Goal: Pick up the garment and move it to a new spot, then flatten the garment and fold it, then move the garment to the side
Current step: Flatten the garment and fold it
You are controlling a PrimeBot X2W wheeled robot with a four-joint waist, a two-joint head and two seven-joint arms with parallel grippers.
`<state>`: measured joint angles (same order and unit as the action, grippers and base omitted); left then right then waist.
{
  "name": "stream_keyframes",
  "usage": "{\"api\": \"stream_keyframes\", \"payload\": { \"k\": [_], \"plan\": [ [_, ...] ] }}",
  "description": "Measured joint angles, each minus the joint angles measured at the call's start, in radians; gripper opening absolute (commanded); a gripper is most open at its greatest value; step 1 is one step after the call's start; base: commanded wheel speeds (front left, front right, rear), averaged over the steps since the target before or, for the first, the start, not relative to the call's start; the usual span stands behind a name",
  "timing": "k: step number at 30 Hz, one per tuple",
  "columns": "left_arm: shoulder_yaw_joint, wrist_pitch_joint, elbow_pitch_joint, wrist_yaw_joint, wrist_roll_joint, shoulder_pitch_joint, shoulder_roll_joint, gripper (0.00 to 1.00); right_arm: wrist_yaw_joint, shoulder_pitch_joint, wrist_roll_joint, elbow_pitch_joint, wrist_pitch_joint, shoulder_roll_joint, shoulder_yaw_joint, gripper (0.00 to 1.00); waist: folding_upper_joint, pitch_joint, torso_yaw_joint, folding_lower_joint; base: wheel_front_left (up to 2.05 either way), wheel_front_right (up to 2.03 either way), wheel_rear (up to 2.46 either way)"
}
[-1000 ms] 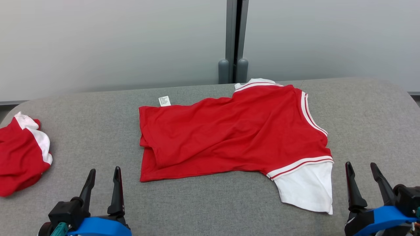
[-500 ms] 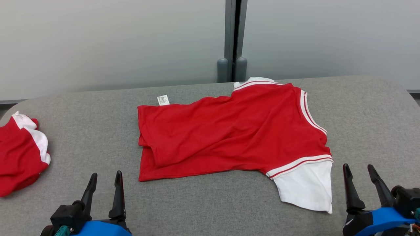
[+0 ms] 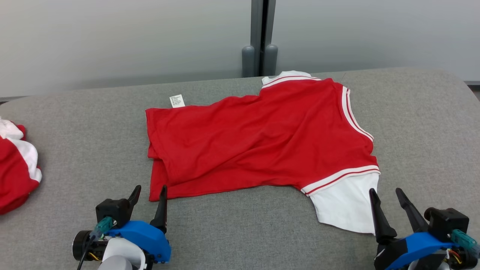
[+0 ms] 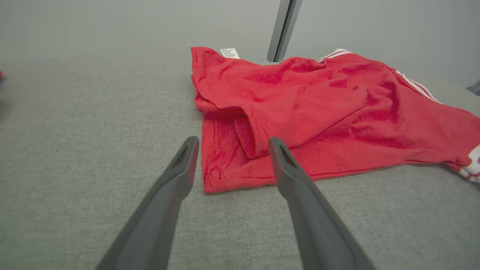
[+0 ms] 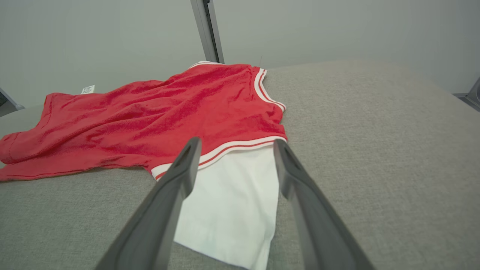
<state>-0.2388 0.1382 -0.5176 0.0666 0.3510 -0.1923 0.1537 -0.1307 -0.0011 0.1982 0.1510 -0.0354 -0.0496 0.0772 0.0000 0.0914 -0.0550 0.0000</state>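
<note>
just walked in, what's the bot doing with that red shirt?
Nothing is held right now. The red shirt lies spread out but wrinkled on the grey surface, not yet folded. The left gripper, open, sits at the shirt's near hem corner; the right gripper, also open, sits by the white sleeve. It looks set for a two-handed grab. A second red and white garment lies bunched at far left.

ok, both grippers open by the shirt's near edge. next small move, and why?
Likely ease both forward and down onto the near edge: the left gripper stands open just short of the shirt's red hem corner, the right gripper open at the white sleeve. Neither holds cloth yet.
</note>
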Motion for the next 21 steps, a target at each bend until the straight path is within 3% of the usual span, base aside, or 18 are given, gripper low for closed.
{"api": "stream_keyframes", "payload": {
  "k": [7, 13, 14, 15, 21],
  "plan": [
    [0.018, -0.040, -0.191, -0.068, 0.006, -0.104, -0.021, 1.00, 0.000, -0.039, 0.008, 0.037, -0.001, 0.000, -0.039, 1.00, 0.0000, 0.059, -0.035, 0.0001, 0.00, 0.00, 0.00],
    [0.029, -0.044, -0.277, -0.073, 0.027, -0.155, -0.025, 0.98, 0.000, -0.045, 0.018, 0.068, 0.027, 0.000, -0.043, 1.00, 0.0000, 0.091, -0.052, 0.0001, 0.00, 0.00, 0.00],
    [0.029, -0.045, -0.287, -0.070, 0.029, -0.162, -0.026, 0.30, 0.000, -0.045, 0.018, 0.075, 0.041, 0.000, -0.037, 1.00, 0.0000, 0.094, -0.053, 0.0001, 0.00, 0.00, 0.00],
    [0.031, -0.049, -0.296, -0.066, 0.036, -0.167, -0.028, 0.00, 0.000, -0.045, 0.018, 0.082, 0.055, 0.000, -0.034, 1.00, 0.0000, 0.097, -0.053, 0.0001, 0.00, 0.00, 0.00],
    [0.030, -0.029, -0.320, -0.047, 0.055, -0.180, -0.040, 0.00, 0.000, -0.040, 0.040, 0.135, 0.105, 0.000, -0.012, 1.00, 0.0000, 0.115, -0.046, 0.0000, 0.00, 0.00, 0.00]
  ]
}}
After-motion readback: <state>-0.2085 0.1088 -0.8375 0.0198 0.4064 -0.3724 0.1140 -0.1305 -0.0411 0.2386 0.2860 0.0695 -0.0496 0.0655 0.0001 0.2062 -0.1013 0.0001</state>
